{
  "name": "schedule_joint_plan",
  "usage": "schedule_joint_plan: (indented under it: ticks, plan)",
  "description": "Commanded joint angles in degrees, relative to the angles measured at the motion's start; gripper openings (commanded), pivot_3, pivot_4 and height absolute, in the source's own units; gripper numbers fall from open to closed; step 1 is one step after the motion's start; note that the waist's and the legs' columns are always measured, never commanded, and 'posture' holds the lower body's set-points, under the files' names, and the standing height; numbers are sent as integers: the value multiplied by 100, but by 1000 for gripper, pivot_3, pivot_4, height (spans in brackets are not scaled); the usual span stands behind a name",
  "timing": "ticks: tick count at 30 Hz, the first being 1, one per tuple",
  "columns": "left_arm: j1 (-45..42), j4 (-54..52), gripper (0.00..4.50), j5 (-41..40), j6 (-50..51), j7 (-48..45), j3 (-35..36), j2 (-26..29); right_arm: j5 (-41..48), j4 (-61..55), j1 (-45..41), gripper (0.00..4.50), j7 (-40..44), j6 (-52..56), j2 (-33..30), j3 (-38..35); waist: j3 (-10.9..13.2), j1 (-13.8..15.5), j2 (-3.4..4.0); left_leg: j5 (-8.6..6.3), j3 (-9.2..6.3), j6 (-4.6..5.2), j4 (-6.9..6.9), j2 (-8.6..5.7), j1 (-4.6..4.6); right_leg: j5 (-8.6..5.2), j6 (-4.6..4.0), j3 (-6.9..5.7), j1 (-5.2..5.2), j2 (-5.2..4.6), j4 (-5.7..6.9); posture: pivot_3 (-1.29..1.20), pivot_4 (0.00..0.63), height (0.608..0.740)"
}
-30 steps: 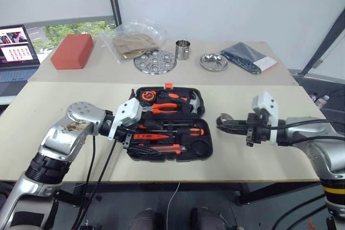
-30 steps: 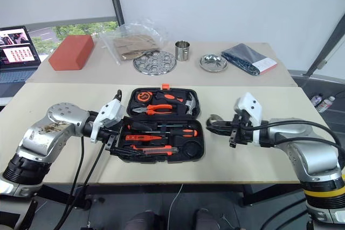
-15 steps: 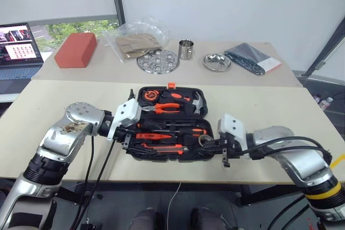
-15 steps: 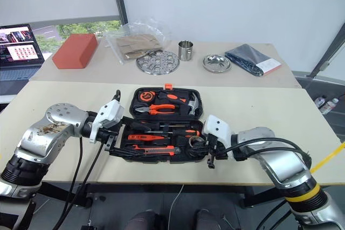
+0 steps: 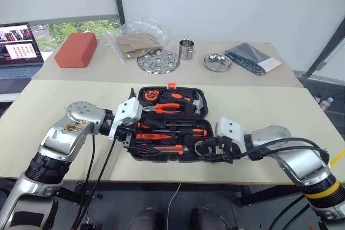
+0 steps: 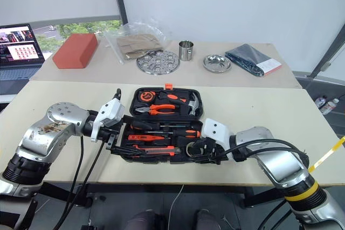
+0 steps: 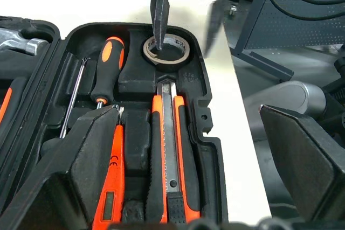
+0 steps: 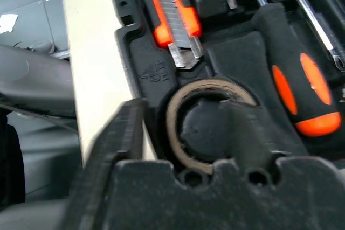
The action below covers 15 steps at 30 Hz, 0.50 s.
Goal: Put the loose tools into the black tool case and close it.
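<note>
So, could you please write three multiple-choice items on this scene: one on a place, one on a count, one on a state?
1. Where is the tape ring?
A. in the case's round recess
B. on the table by the steel cup
C. on the red block

2. How many round steel dishes stand on the far table?
A. one
B. two
C. four

3. How is the case?
A. shut and latched
B. half shut
C. open flat

Key: 1 A, the ring sits in the corner recess, with the right gripper open over it. 2 B, a dimpled dish and a plain dish. 3 C, both halves lie flat with tools showing.
</note>
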Motion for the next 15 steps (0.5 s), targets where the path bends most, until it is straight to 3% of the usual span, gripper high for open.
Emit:
schedule_joint_plan:
  ticks: [1, 4, 5, 6, 9, 15]
  plan:
    - [-122, 9, 4500, 13, -58, 26, 144, 101, 463, -375, 19, 4014, 42, 268, -60, -558, 0, -6, 0, 0, 0, 0, 0, 0, 0, 0, 0, 1, 0, -1, 0, 0, 150, 734]
    - [26, 160, 4500, 97, -23, 211, 328, 253, 959, -166, -154, 4014, -86, 590, 57, -1168, 0, -8, -1, 0, 0, 0, 0, 1, 1, 1, -1, 2, -1, -1, 0, 0, 150, 734]
    - [118, 289, 4500, 146, -43, 324, 439, 326, 1014, 77, -244, 3585, -189, 649, 102, -1372, 1, -16, -1, 0, 0, 0, 0, 3, 1, 1, -1, 2, 0, 0, 0, 0, 150, 734]
    - [208, 425, 4500, 201, -76, 418, 531, 399, 1036, 323, -319, 3442, -279, 669, 143, -1534, 0, -27, 0, 0, 0, -1, 0, 3, 1, 1, -2, 4, -2, -1, 0, 0, 150, 734]
    - [495, 808, 3736, 433, -287, 693, 761, 572, 812, 1027, -405, 2573, -400, 399, 133, -1687, 0, -32, 0, 1, 0, -3, -2, 6, 7, 3, -5, 4, -1, 0, 2, 0, 150, 734]
    - [816, 1486, 1380, 879, -619, 1217, 906, 630, -102, 2345, -550, 479, -304, -718, 246, -1154, 2, -5, 1, 0, 2, -2, -7, -2, -1, 2, -4, -1, -9, -5, 1, 0, 150, 734]
